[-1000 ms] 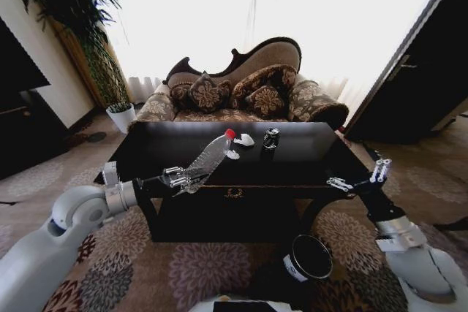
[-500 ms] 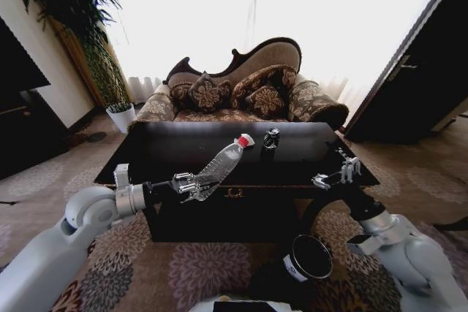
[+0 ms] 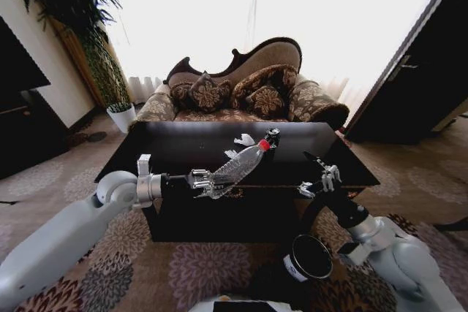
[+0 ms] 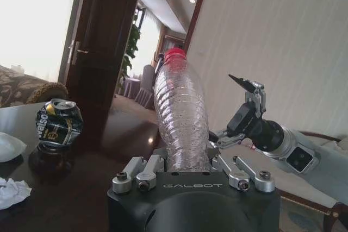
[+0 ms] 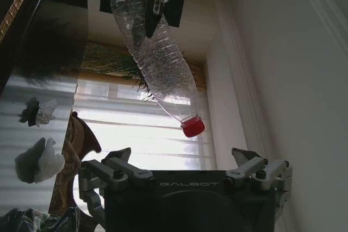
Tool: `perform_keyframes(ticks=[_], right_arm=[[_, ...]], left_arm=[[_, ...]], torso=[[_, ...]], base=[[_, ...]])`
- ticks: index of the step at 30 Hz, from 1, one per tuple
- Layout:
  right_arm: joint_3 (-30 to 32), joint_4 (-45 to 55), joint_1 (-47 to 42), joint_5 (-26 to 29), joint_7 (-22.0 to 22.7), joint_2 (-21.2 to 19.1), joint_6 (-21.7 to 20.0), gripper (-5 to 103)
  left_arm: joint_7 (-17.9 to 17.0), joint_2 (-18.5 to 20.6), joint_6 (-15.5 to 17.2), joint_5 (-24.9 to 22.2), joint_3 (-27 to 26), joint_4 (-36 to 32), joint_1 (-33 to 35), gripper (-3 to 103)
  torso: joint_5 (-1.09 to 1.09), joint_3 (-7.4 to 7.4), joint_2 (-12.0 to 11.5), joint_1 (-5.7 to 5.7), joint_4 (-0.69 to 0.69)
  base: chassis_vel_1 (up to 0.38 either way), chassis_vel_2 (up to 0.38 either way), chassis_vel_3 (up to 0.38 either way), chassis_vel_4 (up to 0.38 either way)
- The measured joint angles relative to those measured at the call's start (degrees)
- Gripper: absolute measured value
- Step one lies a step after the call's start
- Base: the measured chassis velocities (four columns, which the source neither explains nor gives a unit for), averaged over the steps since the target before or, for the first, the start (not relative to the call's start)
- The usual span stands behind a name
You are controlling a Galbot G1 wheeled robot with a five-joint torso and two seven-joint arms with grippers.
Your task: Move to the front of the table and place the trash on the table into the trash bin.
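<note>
My left gripper [image 3: 207, 182] is shut on the base of a clear plastic bottle [image 3: 240, 168] with a red cap. It holds the bottle tilted in the air over the front edge of the glossy black table [image 3: 175, 147]. My right gripper [image 3: 316, 180] hangs open just right of the bottle, beyond its cap, with nothing between its fingers. A crushed dark can [image 4: 58, 123] and white crumpled paper bits [image 3: 243, 139] lie on the table behind the bottle. The small black trash bin [image 3: 308, 257] stands on the carpet below, under my right arm.
A patterned sofa [image 3: 241, 93] stands behind the table. A potted plant [image 3: 121, 115] is at the back left and a dark door [image 3: 424, 71] on the right. Patterned carpet surrounds the table.
My left gripper has carried the bottle to the right along the table's front edge. My right gripper has swung inward to the left, toward the bottle's cap.
</note>
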Motion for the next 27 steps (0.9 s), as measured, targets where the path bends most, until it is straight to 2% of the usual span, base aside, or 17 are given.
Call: perform_keyframes(ticks=[5, 13, 16, 22, 27], right_arm=[[-0.16, -0.38, 0.46, -0.90, -0.29, -0.08, -0.03, 100], [-0.55, -2.12, 1.56, -1.85, -0.29, 0.23, -0.18, 100], [-1.27, -3.06, 2.54, -2.58, -0.28, 0.56, -0.29, 100], [-2.08, -3.14, 2.96, -3.53, -0.27, 1.20, -0.47, 100], [-2.06, -2.78, 2.45, -4.20, -0.05, 1.37, -0.50, 100]], left_arm=[[-1.00, -1.76, 1.48, -1.65, 4.29, 1.60, -6.28, 33], [-2.74, -4.43, 3.83, -3.13, 9.67, 2.17, -11.24, 33], [-3.28, -4.98, 4.95, -4.20, 14.63, 2.46, -14.39, 33], [-4.28, -6.48, 5.41, -5.46, 18.73, 3.77, -17.08, 33], [-4.99, -10.70, 5.62, -6.18, 22.77, 5.81, -20.86, 33]], torso=[[0.01, 0.00, 0.00, -0.01, 0.03], [0.00, 0.00, 0.00, 0.00, 0.03], [0.00, 0.00, 0.00, -0.01, 0.03], [0.00, 0.00, 0.00, 0.00, 0.03], [0.00, -0.01, 0.01, -0.01, 0.03]], base=[[0.000, 0.000, 0.000, 0.000], [0.000, 0.000, 0.000, 0.000], [0.000, 0.000, 0.000, 0.000], [0.000, 0.000, 0.000, 0.000], [0.000, 0.000, 0.000, 0.000]])
